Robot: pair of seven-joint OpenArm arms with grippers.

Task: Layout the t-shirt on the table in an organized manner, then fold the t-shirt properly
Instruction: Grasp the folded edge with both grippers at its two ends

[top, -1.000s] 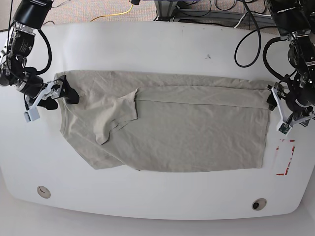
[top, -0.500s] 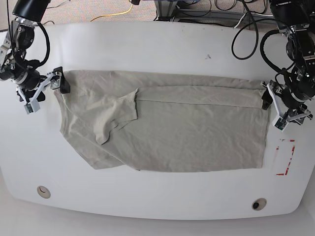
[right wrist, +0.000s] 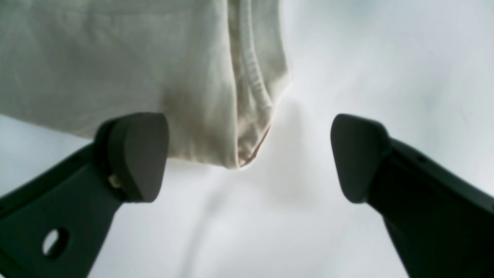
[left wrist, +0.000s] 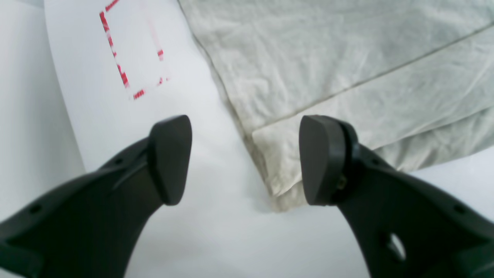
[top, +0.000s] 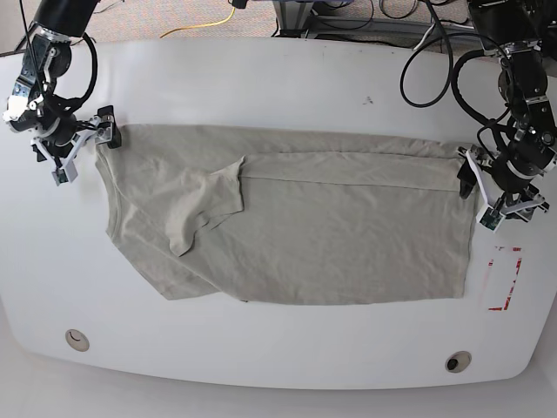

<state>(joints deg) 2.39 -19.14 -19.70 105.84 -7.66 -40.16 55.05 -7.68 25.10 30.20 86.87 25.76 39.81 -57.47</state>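
Observation:
The khaki-grey t-shirt (top: pixel 331 235) lies spread on the white table (top: pixel 278 78), with its far strip folded over and one sleeve (top: pixel 204 209) lying on its front. My left gripper (top: pixel 479 198) is open at the shirt's far right corner. In the left wrist view this gripper (left wrist: pixel 245 154) straddles the corner of the t-shirt (left wrist: pixel 328 77), one fingertip (left wrist: pixel 320 158) over the cloth, the other over bare table. My right gripper (top: pixel 87 144) is open at the far left corner. In the right wrist view the right gripper (right wrist: pixel 251 154) has the corner of the t-shirt (right wrist: pixel 154 58) between its fingers, not gripped.
A red-outlined rectangle mark (top: pixel 503 279) lies on the table right of the shirt, also in the left wrist view as the red mark (left wrist: pixel 131 50). Two small round holes (top: pixel 77 340) (top: pixel 458 360) sit near the front edge. Cables hang beyond the table's far edge.
The right gripper has moved toward the far side of the table, still by the shirt's far left corner; the left one has barely moved. Both stayed open. The shirt has not moved.

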